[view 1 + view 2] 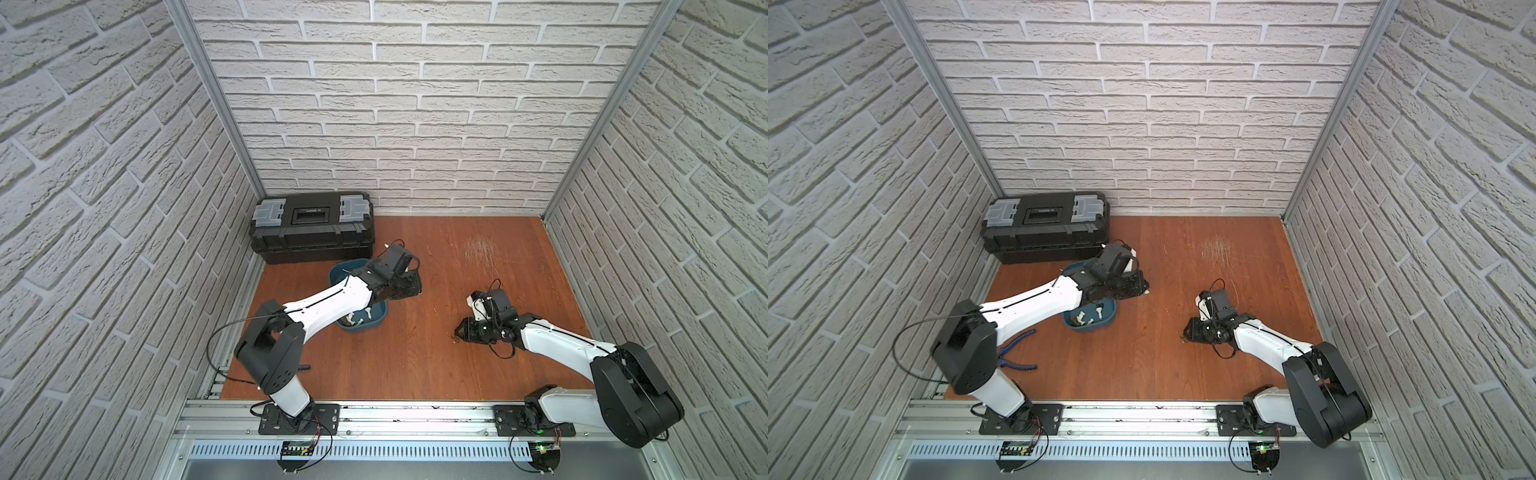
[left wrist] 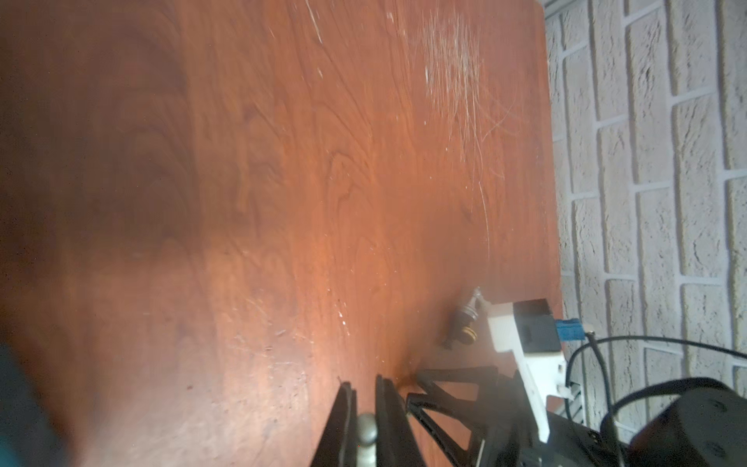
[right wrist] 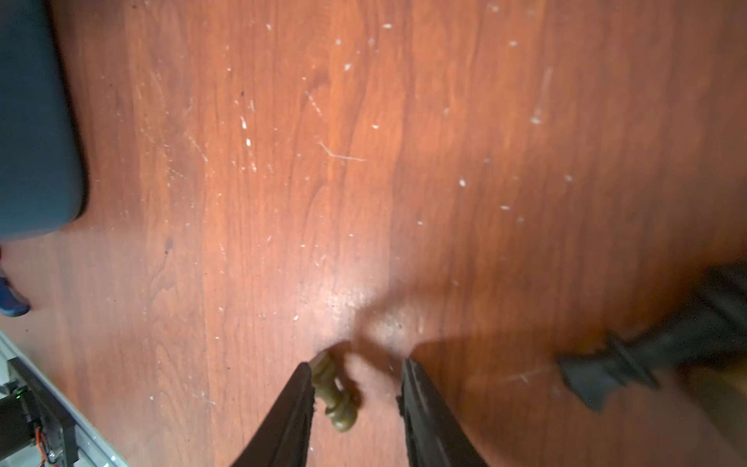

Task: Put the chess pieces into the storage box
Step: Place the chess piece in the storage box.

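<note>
At the bottom centre of the left wrist view, the left gripper (image 2: 364,390) is pinching a silvery chess piece (image 2: 367,432) between nearly closed fingers. In both top views it is hovering just right of the blue tub (image 1: 361,330) (image 1: 1090,330) (a few white pieces (image 1: 1090,320) are lying inside it) at middle left of the table (image 1: 457,365). At the bottom centre of the right wrist view, the right gripper (image 3: 357,366) is holding its fingers apart, with an olive-brown piece (image 3: 335,394) lying on the wood against one finger and a black piece (image 3: 606,372) lying at lower right.
</note>
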Tool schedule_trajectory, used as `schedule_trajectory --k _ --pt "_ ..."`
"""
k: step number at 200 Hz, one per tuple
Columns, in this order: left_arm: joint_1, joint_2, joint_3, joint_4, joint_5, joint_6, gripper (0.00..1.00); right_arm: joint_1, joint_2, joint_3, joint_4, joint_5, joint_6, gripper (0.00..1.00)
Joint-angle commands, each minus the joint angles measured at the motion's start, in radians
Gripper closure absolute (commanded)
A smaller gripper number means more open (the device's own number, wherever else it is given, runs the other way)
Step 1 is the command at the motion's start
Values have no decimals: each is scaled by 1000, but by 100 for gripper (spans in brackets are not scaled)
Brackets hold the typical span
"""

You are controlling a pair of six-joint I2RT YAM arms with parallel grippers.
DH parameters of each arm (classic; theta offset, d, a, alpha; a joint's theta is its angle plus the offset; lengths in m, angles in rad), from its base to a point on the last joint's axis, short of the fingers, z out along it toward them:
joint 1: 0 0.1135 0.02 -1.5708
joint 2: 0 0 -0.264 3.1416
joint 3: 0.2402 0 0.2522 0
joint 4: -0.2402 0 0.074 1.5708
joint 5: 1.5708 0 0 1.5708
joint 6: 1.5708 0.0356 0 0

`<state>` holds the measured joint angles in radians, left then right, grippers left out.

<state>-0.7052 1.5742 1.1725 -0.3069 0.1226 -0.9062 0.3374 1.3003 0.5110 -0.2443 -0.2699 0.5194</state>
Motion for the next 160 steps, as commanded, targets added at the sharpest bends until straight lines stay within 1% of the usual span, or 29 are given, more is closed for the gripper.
schedule_trajectory --k 1,26,45,60,82,108,116,127,140,160 --pt "78 -109 -42 -179 -126 122 96 0 -38 35 -67 44 -16 59" --pt "222 -195 -110 -255 -155 187 94 -1 -35 70 -121 38 -49 59" --pt "311 -204 -141 -291 -159 237 90 4 -29 91 -166 44 -74 59" --pt "353 -189 -155 -291 -145 265 88 8 -34 101 -204 63 -89 59" --pt "376 -147 -155 -278 -127 289 87 13 -56 103 -230 76 -96 59" --pt "377 -92 -146 -252 -96 287 85 17 -83 109 -256 85 -96 59" --pt "377 -83 -147 -246 -87 284 81 18 -86 115 -273 92 -102 59" --pt "376 -81 -153 -237 -86 278 73 21 -86 130 -308 109 -115 59" --pt "377 -87 -162 -229 -87 271 65 24 -82 150 -353 134 -132 58" --pt "375 -103 -163 -234 -87 267 63 25 -70 177 -395 141 -158 58"
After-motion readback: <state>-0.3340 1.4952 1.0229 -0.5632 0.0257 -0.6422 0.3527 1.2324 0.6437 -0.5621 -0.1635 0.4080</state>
